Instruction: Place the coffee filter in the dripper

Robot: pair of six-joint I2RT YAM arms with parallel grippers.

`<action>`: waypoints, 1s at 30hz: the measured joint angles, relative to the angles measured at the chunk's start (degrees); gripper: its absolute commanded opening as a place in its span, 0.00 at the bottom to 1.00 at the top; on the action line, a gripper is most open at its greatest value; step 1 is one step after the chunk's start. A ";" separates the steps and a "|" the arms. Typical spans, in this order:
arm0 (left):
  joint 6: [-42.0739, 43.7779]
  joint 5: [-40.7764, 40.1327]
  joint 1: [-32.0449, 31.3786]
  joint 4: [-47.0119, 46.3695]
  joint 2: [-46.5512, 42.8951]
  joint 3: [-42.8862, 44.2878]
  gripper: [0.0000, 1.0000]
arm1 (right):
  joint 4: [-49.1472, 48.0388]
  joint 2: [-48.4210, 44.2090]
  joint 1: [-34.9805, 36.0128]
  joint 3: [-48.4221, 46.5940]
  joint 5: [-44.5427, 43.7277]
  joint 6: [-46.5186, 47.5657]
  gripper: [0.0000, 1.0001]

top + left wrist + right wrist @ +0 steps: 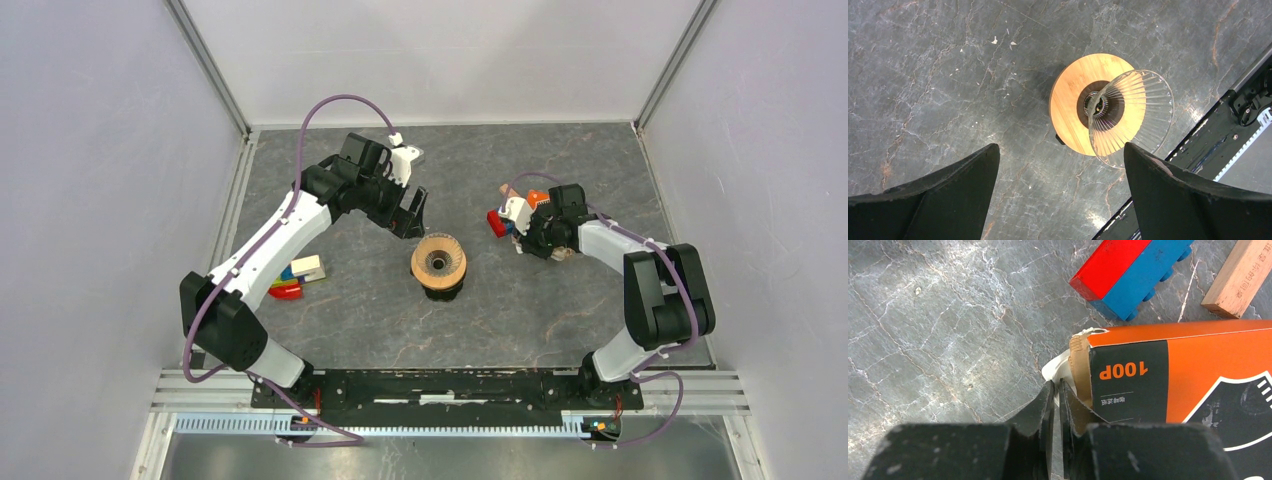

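The dripper (438,262) stands at the table's middle, a clear ribbed glass cone (1133,117) in a round wooden collar (1070,107). It holds nothing. My left gripper (410,215) is open and empty, above and behind the dripper; its midpoint in the left wrist view (1060,195) is at the edge of the collar. My right gripper (1055,385) is shut on the white edge of the coffee filter (1057,366), which sticks out of the open end of an orange and black box (1188,365). Most of the filter is hidden in the box. The right gripper (522,238) is right of the dripper.
A red and blue block (1128,275) and a wooden block (1243,277) lie just beyond the box. The red block also shows in the top view (496,222). Several coloured blocks (297,277) lie at the left. The arms' base rail (1228,125) is along the table's front edge.
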State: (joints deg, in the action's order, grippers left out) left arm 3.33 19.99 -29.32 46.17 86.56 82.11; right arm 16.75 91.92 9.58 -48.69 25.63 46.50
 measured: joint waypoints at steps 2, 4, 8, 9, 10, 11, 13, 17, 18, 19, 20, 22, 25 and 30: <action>0.00 0.02 0.00 0.02 0.00 0.00 1.00 | 0.00 0.00 0.00 0.00 0.02 -0.24 0.17; 0.00 0.02 0.00 0.02 0.00 0.00 1.00 | 0.07 0.00 0.00 0.00 0.07 -0.31 0.17; 0.00 0.02 0.00 0.02 0.00 0.00 1.00 | 0.07 0.00 0.00 0.00 0.11 -0.44 0.15; 0.02 0.02 0.00 0.02 0.00 0.00 1.00 | 0.07 0.00 0.00 0.00 0.11 -0.46 0.14; 0.00 0.02 0.00 0.02 0.00 0.00 1.00 | 0.04 0.02 0.00 0.00 0.11 -0.48 0.14; 0.02 0.00 0.00 0.02 0.00 0.00 1.00 | 0.02 0.04 0.00 0.00 0.11 -0.61 0.15; 0.02 0.00 0.00 0.02 0.00 0.00 1.00 | 0.00 0.09 0.00 0.00 0.11 -0.85 0.17; 0.02 0.02 0.00 0.02 0.00 -0.02 1.00 | -0.46 0.09 0.00 0.04 0.26 -1.55 0.21; 0.02 0.02 0.00 0.02 0.00 0.00 1.00 | -1.05 0.07 0.00 0.20 0.26 -1.77 0.22; 0.02 0.02 0.00 0.02 0.00 -0.02 1.00 | -2.16 -0.11 0.02 0.63 0.24 -2.01 0.23; 0.02 0.00 0.00 0.02 0.00 -0.02 1.00 | -3.08 -0.39 0.04 1.20 0.20 -2.16 0.24; 0.02 0.02 0.00 0.02 0.00 -0.02 1.00 | -5.27 -1.70 0.22 3.32 -0.11 -2.47 0.25; 0.02 0.02 0.00 0.02 0.00 -0.04 1.00 | -7.58 -4.11 1.05 6.08 -1.29 -2.60 0.27; 0.02 0.02 0.00 0.02 0.00 -0.04 1.00 | -11.54 -7.65 4.48 9.18 -4.92 -2.16 0.28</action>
State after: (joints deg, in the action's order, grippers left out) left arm 3.36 20.01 -29.32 46.19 86.56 82.06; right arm 5.21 84.27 14.06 -39.51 20.71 44.34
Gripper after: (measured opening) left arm 0.994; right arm 0.272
